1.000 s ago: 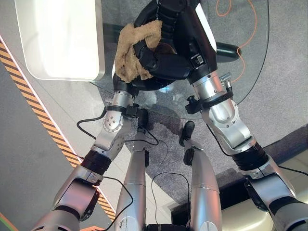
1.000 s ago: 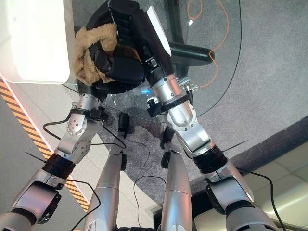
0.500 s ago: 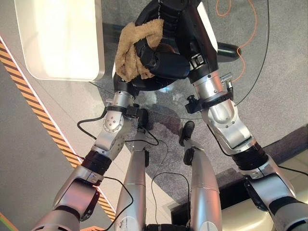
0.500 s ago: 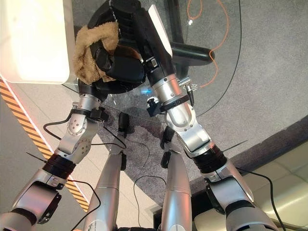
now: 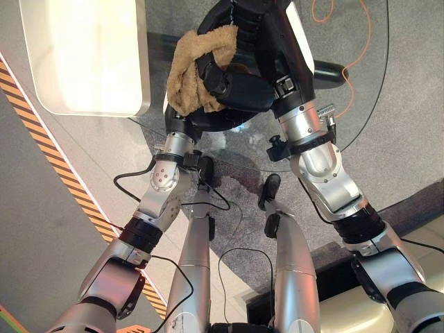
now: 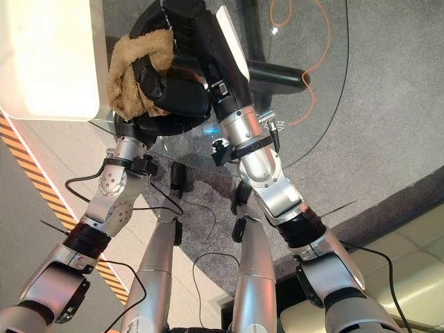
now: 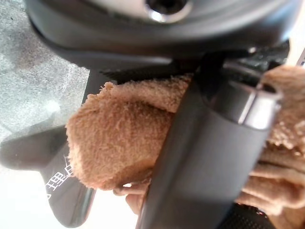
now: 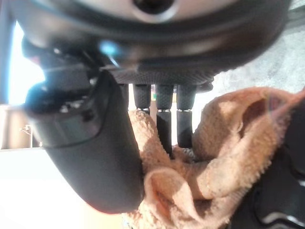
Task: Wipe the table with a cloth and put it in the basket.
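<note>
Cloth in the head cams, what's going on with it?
Both hands are bunched together over the glass table with the tan cloth between them. The left hand has its fingers still spread at the cloth; the right hand presses fingers into its folds. A white rounded object sits to the left.

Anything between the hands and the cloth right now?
Nothing visible. The brown cloth is already bunched between both hands above the glass table: the left hand has its fingers still spread at it, and the right hand's fingers press into its folds.
</note>
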Tool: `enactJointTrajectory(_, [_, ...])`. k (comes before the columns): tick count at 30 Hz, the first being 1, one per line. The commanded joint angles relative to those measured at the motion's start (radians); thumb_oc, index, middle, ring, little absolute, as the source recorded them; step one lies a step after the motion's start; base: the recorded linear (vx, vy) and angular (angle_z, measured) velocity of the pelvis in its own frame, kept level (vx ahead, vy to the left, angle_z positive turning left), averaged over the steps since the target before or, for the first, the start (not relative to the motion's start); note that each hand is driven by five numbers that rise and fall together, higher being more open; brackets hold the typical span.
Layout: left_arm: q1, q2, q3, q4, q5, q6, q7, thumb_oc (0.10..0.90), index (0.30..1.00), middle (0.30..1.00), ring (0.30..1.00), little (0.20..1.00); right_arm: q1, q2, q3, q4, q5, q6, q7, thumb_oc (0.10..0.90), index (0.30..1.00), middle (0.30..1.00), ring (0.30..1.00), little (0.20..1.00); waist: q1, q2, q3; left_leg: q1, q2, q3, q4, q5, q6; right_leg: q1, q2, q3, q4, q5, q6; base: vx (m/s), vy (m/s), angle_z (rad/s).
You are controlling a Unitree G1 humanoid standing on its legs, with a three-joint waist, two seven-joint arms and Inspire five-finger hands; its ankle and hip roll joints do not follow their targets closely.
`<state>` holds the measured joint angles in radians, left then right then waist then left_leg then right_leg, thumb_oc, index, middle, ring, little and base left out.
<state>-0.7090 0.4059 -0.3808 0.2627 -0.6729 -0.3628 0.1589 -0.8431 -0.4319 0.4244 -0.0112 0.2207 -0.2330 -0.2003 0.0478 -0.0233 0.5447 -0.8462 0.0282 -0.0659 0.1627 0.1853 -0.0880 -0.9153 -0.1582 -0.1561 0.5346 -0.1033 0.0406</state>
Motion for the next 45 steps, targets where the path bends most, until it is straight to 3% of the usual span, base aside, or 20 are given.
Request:
enactJointTrajectory(1, [-0.077, -0.038, 0.037, -0.115, 0.002, -0.154, -0.062, 0.100, 0.300, 0.300, 0.300, 0.200, -0.113, 0.006, -0.012, -0.107, -0.019, -0.136, -0.021, 0.800, 0.900, 0.900, 0.900, 0.900, -0.007, 0.019, -0.025, 0.011, -0.044, 0.046, 0.101, -0.081, 0.060, 0.077, 0.032, -0.007, -0.222, 0.177, 0.044, 0.00, 0.000, 0.00])
enactJointTrajectory(45, [-0.088, -0.048, 0.039, -0.102, 0.001, -0.166, -0.062, 0.100, 0.300, 0.300, 0.300, 0.200, -0.120, 0.016, -0.005, -0.093, -0.041, -0.147, -0.037, 0.800, 0.900, 0.900, 0.900, 0.900, -0.008, 0.014, -0.025, 0.014, -0.046, 0.050, 0.096, -0.080, 0.058, 0.081, 0.030, -0.008, -0.240, 0.189, 0.048, 0.00, 0.000, 0.00])
